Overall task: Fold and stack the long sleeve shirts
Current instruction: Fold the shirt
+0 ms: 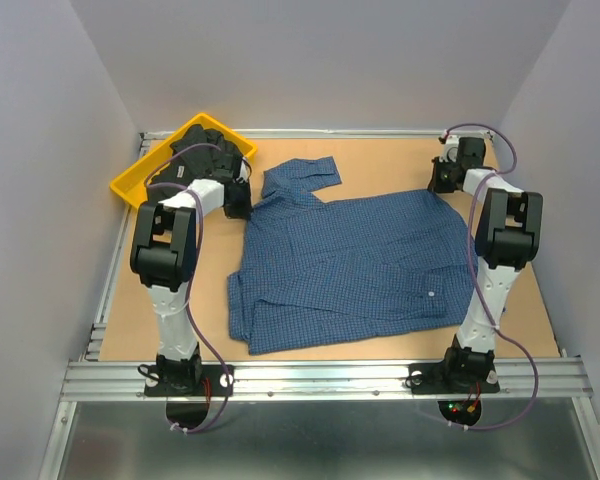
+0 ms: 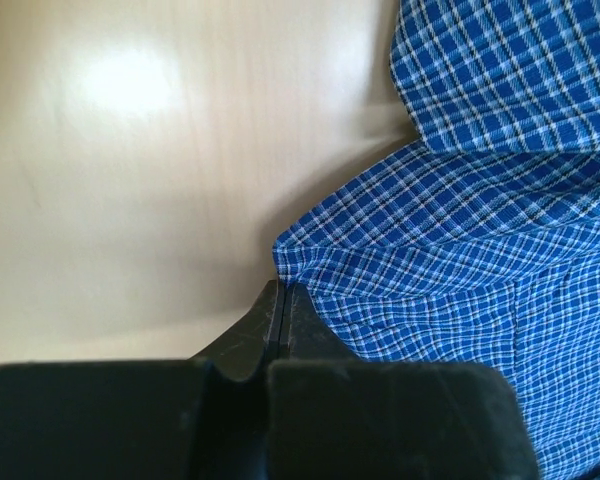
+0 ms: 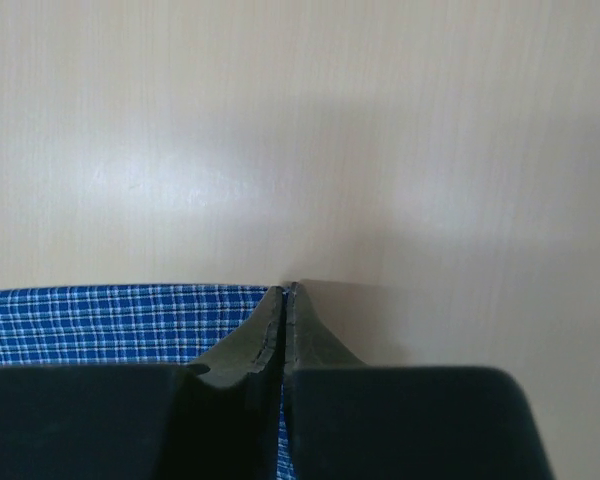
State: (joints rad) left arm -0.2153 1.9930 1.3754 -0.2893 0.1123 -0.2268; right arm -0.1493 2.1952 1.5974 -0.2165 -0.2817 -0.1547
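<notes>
Both left claw (image 2: pixel 283 292) and right claw (image 3: pixel 284 290) pinch blue shirt (image 1: pixel 350 260) edges.

The table (image 1: pixel 380 165) is a tan, wood-toned board, lit with a soft glare in both wrist views. A yellow tray (image 1: pixel 130 181) sits at its far left corner, turned at an angle to the edges. A silver metal frame (image 1: pixel 330 378) runs along the table's near edge and up its left side, and plain pale grey walls (image 1: pixel 330 60) enclose the table on three sides.
</notes>
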